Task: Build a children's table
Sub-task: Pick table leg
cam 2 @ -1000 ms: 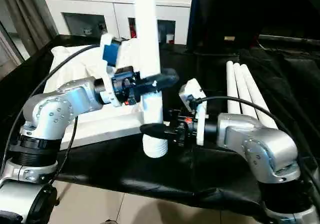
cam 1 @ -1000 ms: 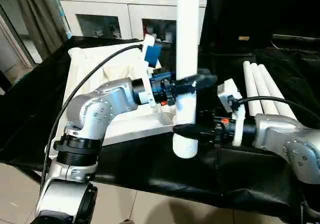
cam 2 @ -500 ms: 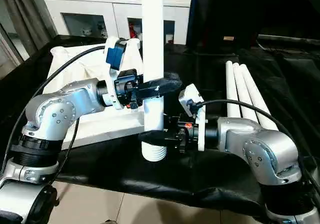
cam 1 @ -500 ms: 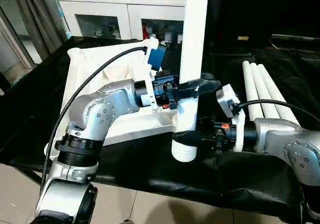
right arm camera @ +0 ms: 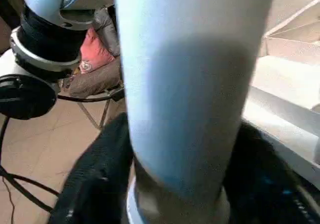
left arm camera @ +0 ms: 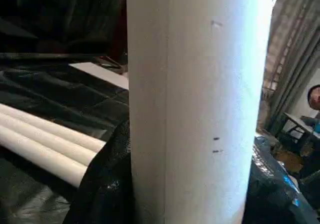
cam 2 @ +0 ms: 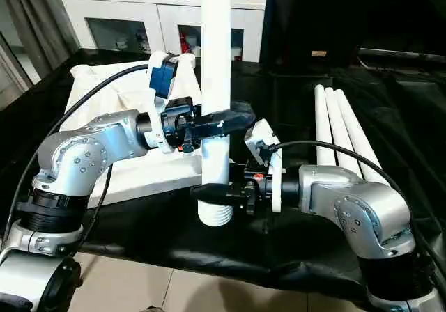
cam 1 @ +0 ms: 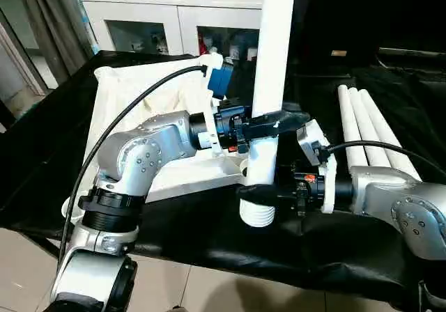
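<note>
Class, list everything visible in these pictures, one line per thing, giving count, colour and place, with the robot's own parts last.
Held leg: one, white, upright between both grippers, ribbed end down.
Spare legs: three, white, lying side by side on the right.
Tabletop: one, white, lying behind the left arm.
Work table: one, black-draped, under everything.
Cabinet: one, white with glass doors, at the back.
Left gripper: one, black, clasping the leg's middle.
Right gripper: one, black, around the leg just above its ribbed end.
</note>
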Motion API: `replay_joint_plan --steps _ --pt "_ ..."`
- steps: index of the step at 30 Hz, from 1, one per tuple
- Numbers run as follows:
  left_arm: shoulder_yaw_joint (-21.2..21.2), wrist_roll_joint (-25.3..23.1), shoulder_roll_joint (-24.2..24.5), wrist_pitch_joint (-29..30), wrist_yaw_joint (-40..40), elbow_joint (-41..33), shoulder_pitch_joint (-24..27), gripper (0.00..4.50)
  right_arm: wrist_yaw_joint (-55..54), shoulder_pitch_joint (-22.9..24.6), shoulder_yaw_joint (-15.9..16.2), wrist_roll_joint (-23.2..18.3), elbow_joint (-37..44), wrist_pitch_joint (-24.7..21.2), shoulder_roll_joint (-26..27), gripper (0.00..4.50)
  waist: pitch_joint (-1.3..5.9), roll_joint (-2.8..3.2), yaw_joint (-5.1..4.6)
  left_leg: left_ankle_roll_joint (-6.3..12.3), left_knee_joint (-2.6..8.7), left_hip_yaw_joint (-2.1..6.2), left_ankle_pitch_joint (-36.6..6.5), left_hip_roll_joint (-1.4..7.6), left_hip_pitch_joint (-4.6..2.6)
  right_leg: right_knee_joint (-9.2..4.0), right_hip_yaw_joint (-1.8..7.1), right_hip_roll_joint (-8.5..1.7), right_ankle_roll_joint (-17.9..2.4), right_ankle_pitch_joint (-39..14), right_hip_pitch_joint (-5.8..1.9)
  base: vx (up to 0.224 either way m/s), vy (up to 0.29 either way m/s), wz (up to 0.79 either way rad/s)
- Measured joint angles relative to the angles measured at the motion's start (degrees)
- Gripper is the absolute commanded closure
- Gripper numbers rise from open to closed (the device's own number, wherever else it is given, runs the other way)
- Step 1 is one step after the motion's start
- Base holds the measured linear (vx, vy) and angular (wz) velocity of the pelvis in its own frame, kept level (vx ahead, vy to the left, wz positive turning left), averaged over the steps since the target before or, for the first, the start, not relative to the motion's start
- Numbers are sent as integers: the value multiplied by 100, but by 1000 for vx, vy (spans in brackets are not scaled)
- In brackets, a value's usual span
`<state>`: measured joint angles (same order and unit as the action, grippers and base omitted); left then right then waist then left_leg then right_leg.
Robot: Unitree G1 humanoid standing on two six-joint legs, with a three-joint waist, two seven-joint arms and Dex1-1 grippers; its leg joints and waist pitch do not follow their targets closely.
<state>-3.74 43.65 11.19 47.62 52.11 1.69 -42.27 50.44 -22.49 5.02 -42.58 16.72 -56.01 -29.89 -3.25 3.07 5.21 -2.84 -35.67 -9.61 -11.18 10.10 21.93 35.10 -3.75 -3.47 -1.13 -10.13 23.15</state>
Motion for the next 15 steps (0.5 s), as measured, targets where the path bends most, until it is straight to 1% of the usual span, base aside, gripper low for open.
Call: replay_joint_plan --steps 3,13,14,15 --pt "-5 0 14 14 5 -24 0 264 1 0 0 -2 1 12 3 249 0 0 -2 0 0 0 0 0 0 1 0 0 0 0 0 0 0 0" --pt "0 -2 14 47 -9 -45 0 264 4 0 6 -17 4 12 11 259 0 0 -1 0 0 0 0 0 0 1 0 0 -1 1 0 0 0 0" --pt "6 2 14 72 -32 -58 0 208 3 1 6 -19 3 11 17 259 0 0 -2 0 0 0 0 0 0 1 0 0 -1 0 0 0 0 0" --pt "53 55 -3 132 -74 -61 0 194 2 3 1 -32 3 12 44 259 0 0 -4 0 0 0 0 0 0 1 0 0 -1 1 0 0 0 0"
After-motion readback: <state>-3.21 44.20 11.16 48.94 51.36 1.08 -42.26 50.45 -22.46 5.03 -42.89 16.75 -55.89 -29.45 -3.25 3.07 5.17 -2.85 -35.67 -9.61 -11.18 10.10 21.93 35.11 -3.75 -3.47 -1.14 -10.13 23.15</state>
